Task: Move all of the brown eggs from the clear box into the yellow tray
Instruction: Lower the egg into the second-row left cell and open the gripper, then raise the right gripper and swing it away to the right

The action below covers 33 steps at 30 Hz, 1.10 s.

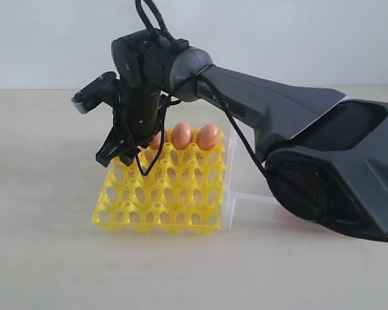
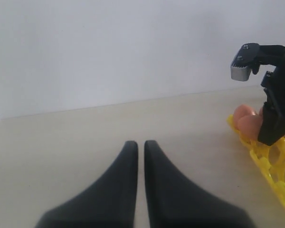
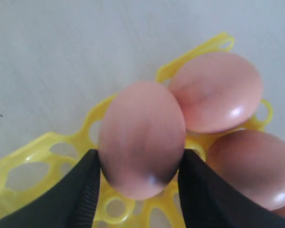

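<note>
Right gripper [image 3: 140,164] jaws squeeze a brown egg [image 3: 141,133] over the yellow tray [image 1: 161,197] holding at least three more eggs [image 1: 182,135] [image 1: 208,137] up top; left gripper [image 2: 140,145] jaws together.

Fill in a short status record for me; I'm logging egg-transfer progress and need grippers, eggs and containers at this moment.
yellow tray: on the table, most cups empty
seated eggs: at least three visible in the far row
held egg: at the second row from the far end, just in front of the seated eggs; whether it rests in a cup is unclear
right gripper: closed on the held egg
left gripper: shut, empty, above bare table, away from the tray
clear box: beside the tray; contents hidden behind the right arm
</note>
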### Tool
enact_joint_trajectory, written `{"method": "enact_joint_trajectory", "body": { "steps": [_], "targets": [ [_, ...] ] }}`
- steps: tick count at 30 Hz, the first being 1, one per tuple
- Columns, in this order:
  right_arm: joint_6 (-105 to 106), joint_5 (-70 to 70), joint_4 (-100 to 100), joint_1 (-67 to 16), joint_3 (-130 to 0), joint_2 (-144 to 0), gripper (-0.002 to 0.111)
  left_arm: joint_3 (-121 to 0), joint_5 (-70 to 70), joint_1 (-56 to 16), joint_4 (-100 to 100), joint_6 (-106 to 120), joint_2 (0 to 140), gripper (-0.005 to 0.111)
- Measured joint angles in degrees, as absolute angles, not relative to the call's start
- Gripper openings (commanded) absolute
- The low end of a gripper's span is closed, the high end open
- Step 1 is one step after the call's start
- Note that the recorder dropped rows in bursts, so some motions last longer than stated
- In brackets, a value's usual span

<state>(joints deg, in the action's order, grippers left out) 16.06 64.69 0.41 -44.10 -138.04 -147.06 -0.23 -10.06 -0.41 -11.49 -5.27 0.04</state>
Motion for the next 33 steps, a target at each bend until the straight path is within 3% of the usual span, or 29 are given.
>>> {"method": "enact_joint_trajectory", "body": {
  "steps": [3,6,7,9,30,33],
  "targets": [
    [16.06,62.14,3.57,-44.01,-138.79,-148.30,0.003,-0.23,-10.06,-0.41,-11.49,-5.27,0.04,0.004],
    [16.92,62.41,7.66,-43.96,-139.18,-149.34,0.033,-0.23,-10.06,-0.41,-11.49,-5.27,0.04,0.004],
    [17.03,62.83,7.81,-43.87,-139.18,-149.34,0.049,-0.23,-10.06,-0.41,-11.49,-5.27,0.04,0.004],
    [16.83,64.34,7.69,-43.87,-139.18,-149.34,0.064,-0.23,-10.06,-0.41,-11.49,-5.27,0.04,0.004],
    [12.11,69.62,-0.77,-44.09,-137.61,-141.95,0.065,-0.23,-10.06,-0.41,-11.49,-5.27,0.04,0.004],
    [11.78,69.74,-0.66,-44.09,-137.61,-139.44,0.061,-0.23,-10.06,-0.41,-11.49,-5.27,0.04,0.004]
  ]
}}
